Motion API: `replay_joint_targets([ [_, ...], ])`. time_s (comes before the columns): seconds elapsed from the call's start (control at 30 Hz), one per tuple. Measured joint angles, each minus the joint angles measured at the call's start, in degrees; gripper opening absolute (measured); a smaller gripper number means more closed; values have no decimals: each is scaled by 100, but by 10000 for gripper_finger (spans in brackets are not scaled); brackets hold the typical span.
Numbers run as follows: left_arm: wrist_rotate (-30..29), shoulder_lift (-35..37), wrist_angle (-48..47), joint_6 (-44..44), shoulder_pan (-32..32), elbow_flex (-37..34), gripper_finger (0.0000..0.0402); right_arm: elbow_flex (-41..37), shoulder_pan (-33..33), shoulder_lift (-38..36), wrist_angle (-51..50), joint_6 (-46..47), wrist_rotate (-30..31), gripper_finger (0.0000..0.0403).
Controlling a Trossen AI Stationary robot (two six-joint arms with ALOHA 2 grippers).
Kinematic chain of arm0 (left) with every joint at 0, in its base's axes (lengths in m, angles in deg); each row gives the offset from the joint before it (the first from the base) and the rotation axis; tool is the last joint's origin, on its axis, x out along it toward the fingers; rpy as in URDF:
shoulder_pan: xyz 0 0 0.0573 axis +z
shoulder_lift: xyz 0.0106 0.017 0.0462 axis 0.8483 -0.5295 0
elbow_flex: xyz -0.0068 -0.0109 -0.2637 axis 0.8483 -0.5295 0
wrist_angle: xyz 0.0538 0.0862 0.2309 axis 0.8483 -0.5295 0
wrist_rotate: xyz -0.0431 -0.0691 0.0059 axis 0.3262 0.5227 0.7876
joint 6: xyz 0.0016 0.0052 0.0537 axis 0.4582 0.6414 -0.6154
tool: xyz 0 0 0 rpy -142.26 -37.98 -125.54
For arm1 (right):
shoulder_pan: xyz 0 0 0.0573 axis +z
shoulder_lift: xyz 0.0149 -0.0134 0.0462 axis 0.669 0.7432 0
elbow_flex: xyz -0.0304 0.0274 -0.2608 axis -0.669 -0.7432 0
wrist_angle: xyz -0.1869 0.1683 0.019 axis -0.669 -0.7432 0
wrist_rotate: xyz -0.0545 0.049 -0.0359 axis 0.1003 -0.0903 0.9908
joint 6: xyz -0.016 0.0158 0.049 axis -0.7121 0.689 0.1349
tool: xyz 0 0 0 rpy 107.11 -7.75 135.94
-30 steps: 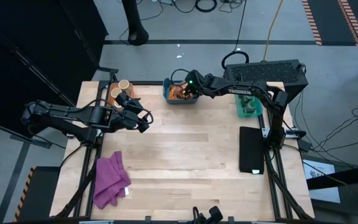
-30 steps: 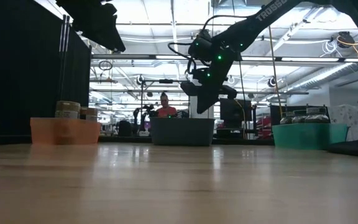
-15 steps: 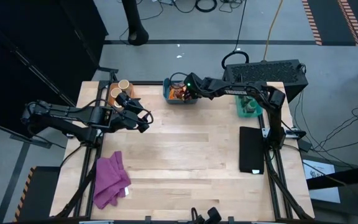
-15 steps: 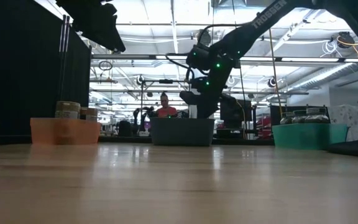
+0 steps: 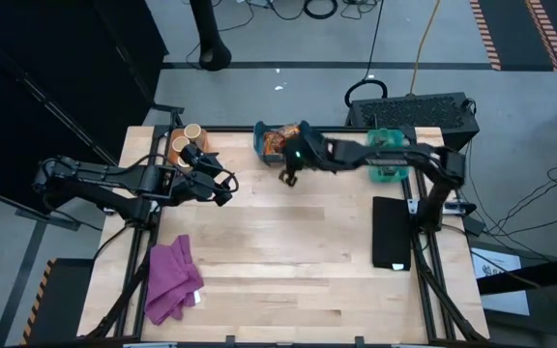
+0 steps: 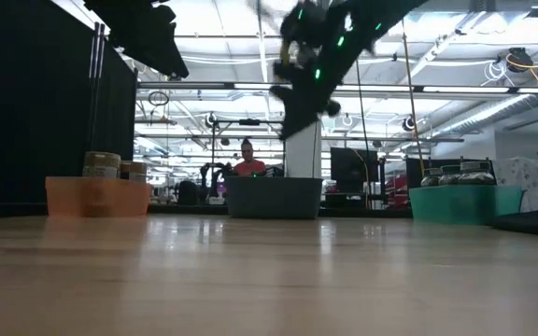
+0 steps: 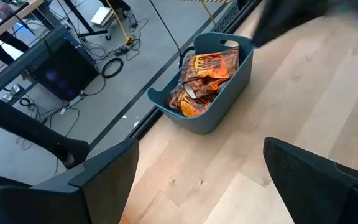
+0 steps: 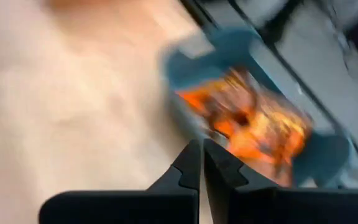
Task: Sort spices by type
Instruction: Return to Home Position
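Three bins (image 7: 207, 121), three tan jars (image 5: 192, 130), perhaps four packets (image 7: 207, 65).

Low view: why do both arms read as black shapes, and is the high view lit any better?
Low view: bright ceiling lights behind turn the right gripper and left gripper into silhouettes; only green lamps show on the right arm. High view: evenly lit, the orange packets in the blue bin read plainly.

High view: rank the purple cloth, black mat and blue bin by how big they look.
1. Purple cloth and black mat: the cloth looks larger.
2. Blue bin: clearly the smallest.
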Motion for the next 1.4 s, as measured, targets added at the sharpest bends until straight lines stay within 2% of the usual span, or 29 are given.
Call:
replay_joint_targets([
  [0.27, 135, 0, 4, 564, -3, 0, 349, -1629, 1234, -1470, 1787, -673, -31, 0],
  [0.47, 894, 0, 137, 886, -28, -36, 349, -3160, 2053, -2572, 3430, -1123, -35, 0],
  [0.53, 913, 0, 795, 639, -128, -216, 349, -3611, 2237, -2931, 3993, -1268, -44, 0],
  [0.6, 979, 0, 2032, -16, -258, -569, 349, -4015, 2359, -3286, 4474, -1457, -231, 0],
  [0.73, 2283, 159, 4598, -1338, -440, -1272, 349, -4681, 2406, -4009, 5131, -1743, -481, 0],
  [0.8, 2701, 414, 5108, -1634, -437, -1527, 349, -4941, 2405, -4401, 5197, -1869, -485, 0],
  [1.1, 2948, 2324, 4821, -1714, -229, -2166, 349, -5816, 2403, -6221, 5203, -2208, -588, 0],
  [1.4, 3077, 4242, 3657, -1709, -225, -2164, 349, -5903, 2405, -7766, 4117, -2270, -645, 0],
])
